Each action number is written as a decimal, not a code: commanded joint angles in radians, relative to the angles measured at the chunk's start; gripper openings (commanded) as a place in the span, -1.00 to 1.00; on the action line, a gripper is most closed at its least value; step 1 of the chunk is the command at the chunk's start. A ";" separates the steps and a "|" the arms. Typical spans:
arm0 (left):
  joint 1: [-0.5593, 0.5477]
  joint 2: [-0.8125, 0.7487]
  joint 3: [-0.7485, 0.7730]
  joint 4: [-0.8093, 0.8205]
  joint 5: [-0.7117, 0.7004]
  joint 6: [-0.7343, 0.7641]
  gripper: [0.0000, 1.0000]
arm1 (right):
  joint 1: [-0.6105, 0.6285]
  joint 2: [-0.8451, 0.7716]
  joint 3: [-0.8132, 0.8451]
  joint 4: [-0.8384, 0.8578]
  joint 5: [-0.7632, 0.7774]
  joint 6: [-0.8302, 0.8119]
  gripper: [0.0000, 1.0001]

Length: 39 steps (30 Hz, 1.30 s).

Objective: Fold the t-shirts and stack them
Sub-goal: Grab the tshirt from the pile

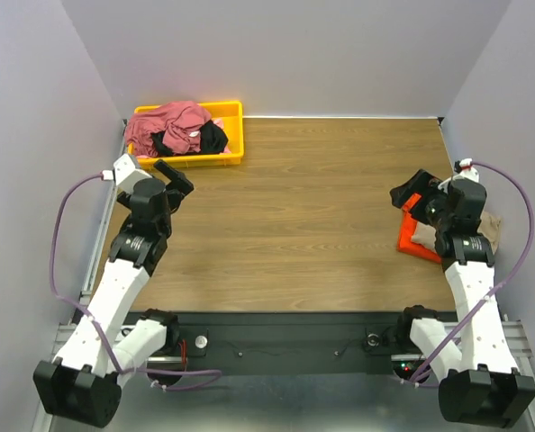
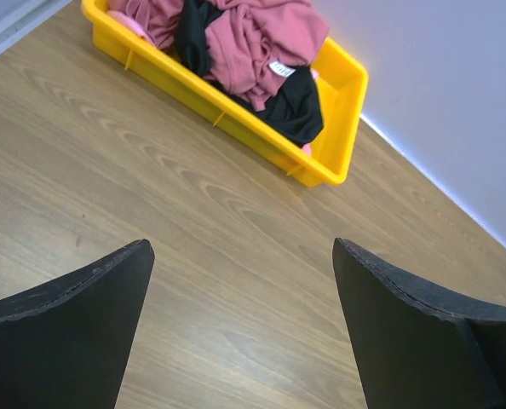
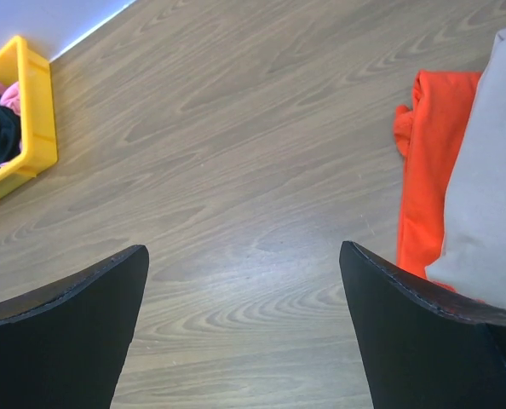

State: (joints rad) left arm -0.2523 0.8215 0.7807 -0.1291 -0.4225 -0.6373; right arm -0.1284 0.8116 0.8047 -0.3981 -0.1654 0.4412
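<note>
From above, one view takes in the whole table; both low wrist views share its yellow bin.

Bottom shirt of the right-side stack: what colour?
Bright orange-red folded cloth shirt; clearest in the right wrist view.

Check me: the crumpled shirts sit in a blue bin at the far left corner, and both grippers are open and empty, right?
The bin is yellow, not blue, as the top external view shows. The crumpled shirts do sit in it at the far left corner, and the left gripper and right gripper are open and empty.
</note>
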 commanded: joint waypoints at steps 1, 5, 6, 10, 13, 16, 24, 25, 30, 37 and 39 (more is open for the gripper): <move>0.008 0.094 0.086 0.055 -0.030 0.017 0.97 | 0.010 0.023 0.056 0.005 0.013 0.002 1.00; 0.034 0.341 0.242 0.106 -0.009 0.083 0.97 | 0.010 0.084 0.091 0.019 0.015 -0.009 1.00; 0.056 0.391 0.314 0.133 -0.001 0.103 0.97 | 0.010 0.113 0.099 0.021 0.017 -0.009 1.00; 0.116 0.675 0.569 0.178 0.100 0.195 0.97 | 0.010 0.193 0.151 0.031 -0.006 0.024 1.00; 0.134 0.914 0.809 0.159 0.137 0.289 0.97 | 0.010 0.230 0.163 0.064 -0.045 0.036 1.00; 0.159 1.128 1.038 0.098 0.140 0.333 0.97 | 0.010 0.232 0.156 0.103 -0.054 0.033 1.00; 0.200 1.560 1.526 0.060 0.186 0.369 0.97 | 0.010 0.182 0.084 0.133 -0.085 0.016 1.00; 0.203 1.585 1.554 0.056 0.182 0.369 0.97 | 0.010 0.179 0.082 0.133 -0.085 0.017 1.00; 0.219 1.624 1.533 0.123 0.163 0.381 0.79 | 0.010 0.179 0.073 0.136 -0.088 0.017 1.00; 0.229 1.668 1.552 0.132 0.179 0.393 -0.47 | 0.010 0.189 0.070 0.134 -0.077 0.025 1.00; 0.229 1.654 1.543 0.132 0.186 0.396 -1.00 | 0.010 0.182 0.070 0.134 -0.072 0.024 1.00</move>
State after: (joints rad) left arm -0.0334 2.4992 2.2784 -0.0341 -0.2409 -0.2600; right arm -0.1284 1.0080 0.8822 -0.3206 -0.2417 0.4675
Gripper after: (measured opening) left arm 0.221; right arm 0.998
